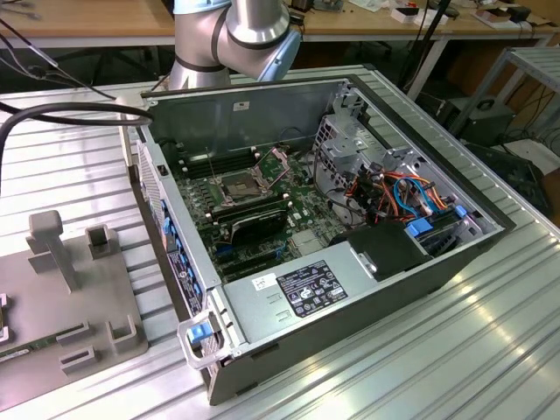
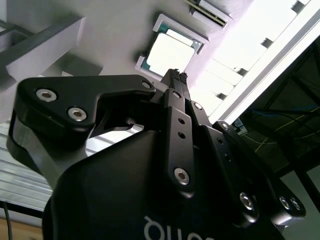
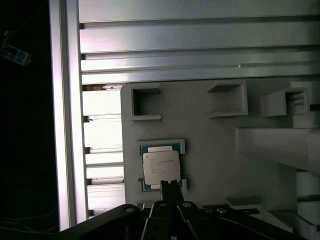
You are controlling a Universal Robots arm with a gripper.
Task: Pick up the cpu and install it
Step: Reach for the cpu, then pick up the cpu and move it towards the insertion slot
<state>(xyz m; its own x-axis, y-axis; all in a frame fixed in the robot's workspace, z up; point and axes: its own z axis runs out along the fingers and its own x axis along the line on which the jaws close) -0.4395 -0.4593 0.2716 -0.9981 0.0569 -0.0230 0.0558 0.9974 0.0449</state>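
Observation:
The cpu [image 3: 161, 167] is a small square chip with a silver-grey top. It lies flat between raised corner brackets on a grey fixture plate [image 3: 210, 150]. In the second wrist view the cpu [image 2: 170, 52] looks bright and sits just beyond the fingertips. My gripper [image 3: 170, 185] hovers over one edge of the chip. Its two thin black fingers are pressed together with nothing between them, so the gripper [image 2: 175, 75] is shut and empty. In the exterior view the socket [image 1: 238, 185] on the motherboard stands open inside the computer case.
The open computer case [image 1: 490, 229] lies on a ribbed aluminium table, with a power supply [image 1: 306, 289], cables and a drive cage inside. The fixture plate [image 1: 96, 297] carries upright posts [image 1: 48, 249] and small brackets. The arm [image 1: 236, 35] rises behind the case.

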